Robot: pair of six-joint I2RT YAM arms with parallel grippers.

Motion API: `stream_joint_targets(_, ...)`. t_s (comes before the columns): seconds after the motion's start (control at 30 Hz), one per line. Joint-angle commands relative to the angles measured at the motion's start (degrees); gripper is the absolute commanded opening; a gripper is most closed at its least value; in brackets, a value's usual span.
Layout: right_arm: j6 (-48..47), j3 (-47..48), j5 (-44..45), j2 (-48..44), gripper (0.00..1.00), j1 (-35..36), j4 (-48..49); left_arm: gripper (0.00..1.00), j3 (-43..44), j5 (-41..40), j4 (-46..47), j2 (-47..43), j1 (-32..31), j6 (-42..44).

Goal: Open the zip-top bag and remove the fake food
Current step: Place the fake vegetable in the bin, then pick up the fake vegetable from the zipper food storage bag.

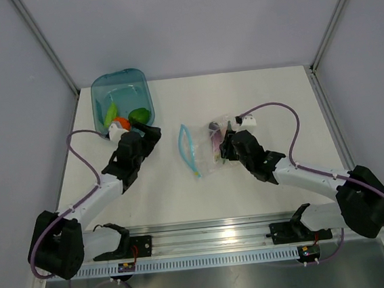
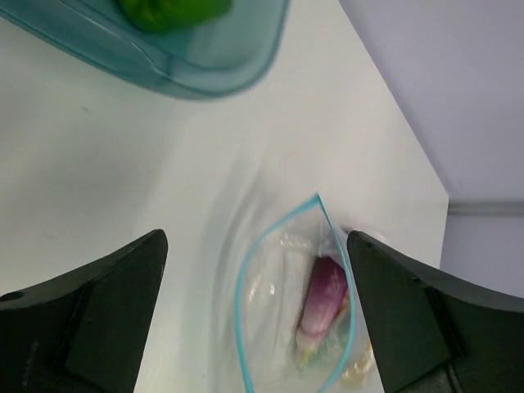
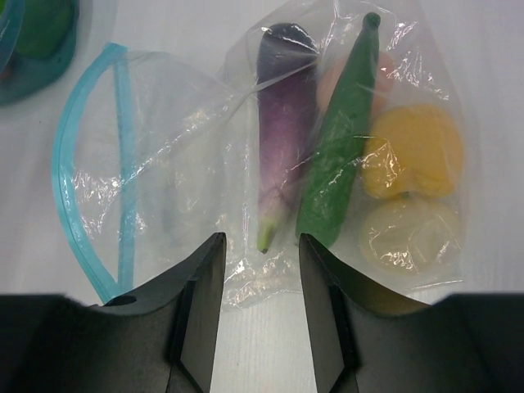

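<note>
The zip-top bag lies flat mid-table, its blue-teal zip strip gaping open toward the left. Inside it are fake food pieces: a purple eggplant, a green pod, a yellow bell pepper and a white egg. My right gripper sits over the bag's right side, jaws open, and the bag's crinkled edge lies loose between them. My left gripper hangs wide open and empty left of the bag, and the bag's mouth and the eggplant show between its fingers.
A teal translucent tub stands at the back left, holding a green pepper, a green pod and an orange tomato. The left arm is right beside it. Metal posts frame the table's edges.
</note>
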Motion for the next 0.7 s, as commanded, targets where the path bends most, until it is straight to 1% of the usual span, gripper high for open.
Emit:
stream_joint_targets(0.0,-1.07,-0.38,3.18,-2.19,0.48,0.37,0.46,0.91,-4.17,2.81,10.25,-1.02,-5.14,1.75)
stream_joint_targets(0.03,-1.07,-0.29,3.18,-1.93,0.48,0.19,0.37,0.89,-4.89,3.69,11.84,-0.49,-7.16,1.66)
stream_joint_targets(0.1,-0.9,-0.12,3.35,-1.58,0.47,0.19,0.11,0.84,-6.04,5.09,15.19,0.91,-8.75,1.66)
stream_joint_targets(0.13,-0.81,0.06,3.27,-1.49,0.48,0.19,-0.07,0.81,-6.13,6.32,16.16,1.96,-8.85,1.75)
stream_joint_targets(0.17,-0.81,0.06,3.35,-1.58,0.48,0.19,-0.42,0.8,-5.78,8.59,16.69,4.41,-8.85,2.01)
stream_joint_targets(0.2,-0.81,0.06,3.53,-1.66,0.47,0.19,-0.51,0.77,-5.25,9.4,16.78,5.48,-8.85,2.45)
stream_joint_targets(0.23,-0.63,-0.03,3.53,-1.93,0.47,0.1,-0.42,0.72,-4.64,10.36,17.22,6.45,-9.02,2.8)
stream_joint_targets(0.37,-0.72,-0.64,3.79,-2.9,0.47,0.1,-0.42,0.65,-4.64,12.39,20.64,8.65,-9.03,3.51)
stream_joint_targets(0.67,-0.63,-1.08,4.5,-4.13,0.48,0.02,-0.95,0.63,-1.82,16.96,19.51,12.43,-9.03,4.56)
